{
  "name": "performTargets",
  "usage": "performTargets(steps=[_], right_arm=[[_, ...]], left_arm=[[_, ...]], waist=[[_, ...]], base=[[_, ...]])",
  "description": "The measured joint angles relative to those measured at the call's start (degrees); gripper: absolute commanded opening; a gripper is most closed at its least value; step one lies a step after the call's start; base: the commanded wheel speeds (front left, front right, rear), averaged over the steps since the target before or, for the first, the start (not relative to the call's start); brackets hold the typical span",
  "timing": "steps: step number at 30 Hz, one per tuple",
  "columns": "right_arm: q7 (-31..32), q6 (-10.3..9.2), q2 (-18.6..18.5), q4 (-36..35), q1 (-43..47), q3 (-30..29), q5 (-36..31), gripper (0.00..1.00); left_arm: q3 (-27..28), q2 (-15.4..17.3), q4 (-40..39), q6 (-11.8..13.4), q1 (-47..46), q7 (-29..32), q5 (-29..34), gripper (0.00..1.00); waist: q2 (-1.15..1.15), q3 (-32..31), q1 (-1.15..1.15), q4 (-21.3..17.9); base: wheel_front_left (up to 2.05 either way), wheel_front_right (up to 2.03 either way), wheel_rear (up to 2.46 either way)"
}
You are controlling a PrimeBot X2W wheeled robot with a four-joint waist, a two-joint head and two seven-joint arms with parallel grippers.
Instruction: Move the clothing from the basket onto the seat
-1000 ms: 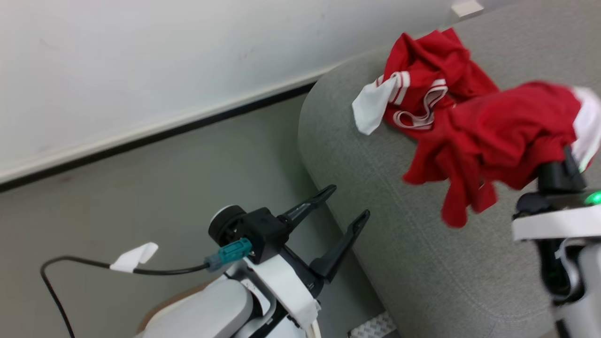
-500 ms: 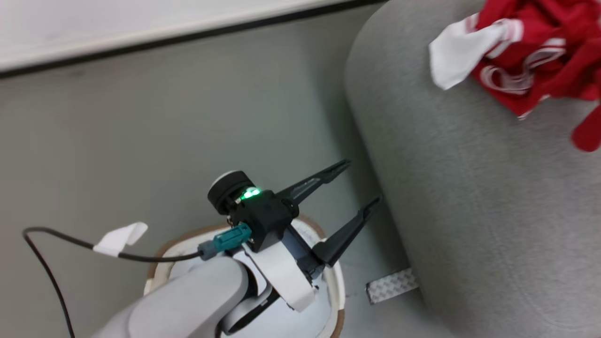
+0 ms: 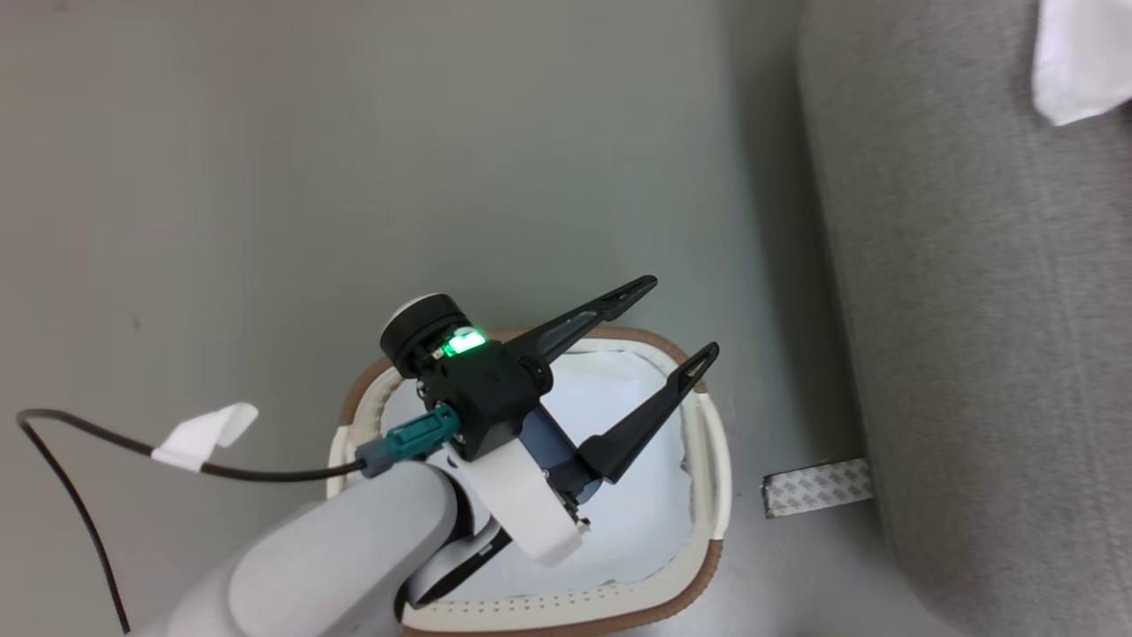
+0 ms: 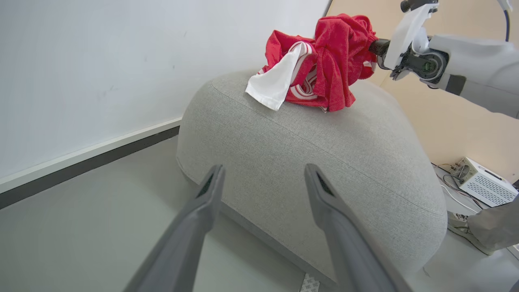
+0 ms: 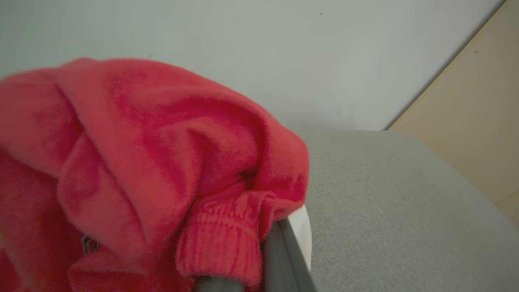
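Note:
My left gripper (image 3: 681, 317) hangs open and empty over the basket (image 3: 712, 460), an oval white tub with a tan rim whose inside shows only white. To the right rises the grey seat (image 3: 973, 354), with a white corner of the clothing (image 3: 1083, 62) at the top right. In the left wrist view, beyond my left gripper (image 4: 264, 168), the seat (image 4: 324, 162) carries a red and white heap of clothing (image 4: 302, 77). My right gripper (image 4: 375, 46) is shut on a red garment (image 5: 162, 162) above that heap. The garment drapes over its fingers (image 5: 279, 259).
A strip of grey tape (image 3: 818, 487) lies on the floor between basket and seat. A black cable with a white tag (image 3: 203, 433) trails from my left wrist. Beyond the seat, a white box with wires (image 4: 484, 182) and a person's foot (image 4: 466, 227).
The head camera has swung down and left, so the basket has come into the picture and the clothing has slid off to the top right. My left gripper stays open.

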Motion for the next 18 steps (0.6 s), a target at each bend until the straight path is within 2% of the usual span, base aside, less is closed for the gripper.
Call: performTargets(steps=[4, 10, 11, 12, 13, 14, 18], right_arm=[[4.4, 0.0, -1.9, 4.6, -0.2, -0.5, -1.4, 0.0], [9.1, 0.0, -2.1, 9.4, -0.3, 0.1, -2.9, 0.0], [9.1, 0.0, -2.0, 9.5, -0.3, 0.0, -3.1, 0.33], [9.2, 0.0, -1.9, 9.6, -0.2, -0.1, -3.2, 0.33], [9.2, 0.0, -1.6, 9.6, -0.2, 0.0, -3.4, 0.75], [9.2, 0.0, -1.5, 9.6, -0.1, 0.0, -3.5, 1.0], [10.3, 0.0, -1.5, 9.4, 2.0, 2.7, -3.3, 1.0]], left_arm=[[0.1, 0.0, 0.4, -0.1, 0.0, -0.5, 0.4, 1.0], [0.5, -0.2, 1.5, -0.3, -0.2, -1.3, 0.4, 1.0], [0.5, -0.3, 1.6, -0.3, -0.2, -1.4, 0.3, 1.0], [0.6, -0.4, 1.7, -0.3, -0.2, -1.5, 0.3, 1.0], [0.7, -0.5, 1.9, -0.3, -0.2, -1.6, 0.3, 1.0], [0.8, -0.5, 2.1, -0.3, -0.1, -1.8, 0.3, 1.0], [0.8, -1.0, 3.1, -0.2, 0.8, -2.0, 0.1, 1.0]], waist=[[0.0, 1.7, 0.0, 2.0], [0.0, 1.8, 0.0, 3.0], [0.0, 1.5, -0.01, 2.9], [0.0, 1.2, 0.0, 2.8], [0.0, 0.8, 0.0, 2.7], [0.0, 0.3, 0.0, 2.6], [0.0, -2.2, -0.01, 2.3]], base=[[0.0, 0.0, 0.0], [0.0, 0.0, 0.0], [0.0, 0.0, 0.0], [0.0, 0.0, 0.0], [0.0, 0.0, 0.0], [0.0, 0.0, 0.0], [0.0, 0.0, 0.0]])
